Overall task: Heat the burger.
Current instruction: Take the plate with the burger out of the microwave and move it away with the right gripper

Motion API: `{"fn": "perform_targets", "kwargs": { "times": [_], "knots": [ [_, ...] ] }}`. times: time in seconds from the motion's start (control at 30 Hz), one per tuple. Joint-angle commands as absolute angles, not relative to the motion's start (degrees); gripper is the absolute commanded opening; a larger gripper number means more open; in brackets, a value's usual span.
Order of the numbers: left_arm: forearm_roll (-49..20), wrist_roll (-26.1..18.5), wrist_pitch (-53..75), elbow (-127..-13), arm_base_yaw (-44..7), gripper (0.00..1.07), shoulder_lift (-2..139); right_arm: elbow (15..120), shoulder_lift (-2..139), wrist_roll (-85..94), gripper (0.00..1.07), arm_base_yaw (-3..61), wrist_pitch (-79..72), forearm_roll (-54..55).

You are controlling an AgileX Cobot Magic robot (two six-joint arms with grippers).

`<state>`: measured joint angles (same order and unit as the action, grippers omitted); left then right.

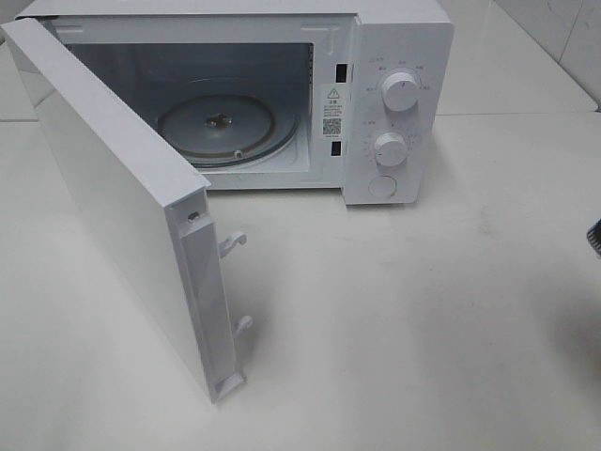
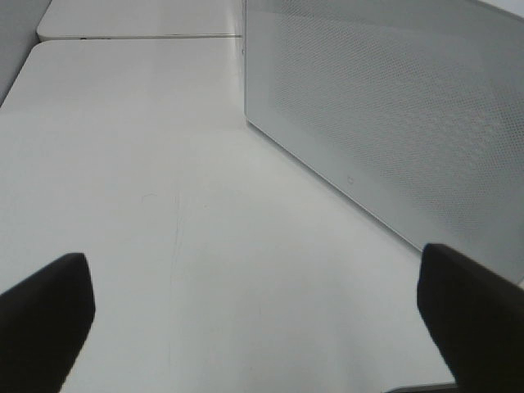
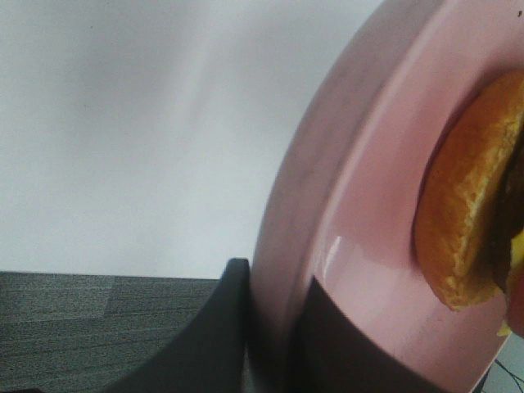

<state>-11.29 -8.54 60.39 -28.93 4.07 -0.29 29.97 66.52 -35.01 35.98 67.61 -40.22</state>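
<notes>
On white table (image 1: 423, 329), open microwave (image 1: 394, 94)

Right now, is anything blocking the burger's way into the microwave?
Nothing visible does. The microwave door is swung wide open and the glass turntable inside is bare. The burger sits on the pink plate, whose rim the right end effector grips.

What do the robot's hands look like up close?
Little shows. The left hand has two dark, matte, blocky fingers with rounded edges. The right hand has the same dark fingers, smooth and gently curved. In the high view only a dark ribbed part shows at the right edge. No markings or cables are visible.
</notes>
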Motion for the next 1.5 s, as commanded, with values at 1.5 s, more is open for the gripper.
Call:
{"fn": "perform_targets", "kwargs": {
  "times": [1.5],
  "knots": [
    [-11.63, -8.48, 59.64, -28.71, 4.18, 1.0, -1.43, 30.37, 98.78, -62.57, 0.08, 35.7, 49.9, -49.96]
  ]
}}
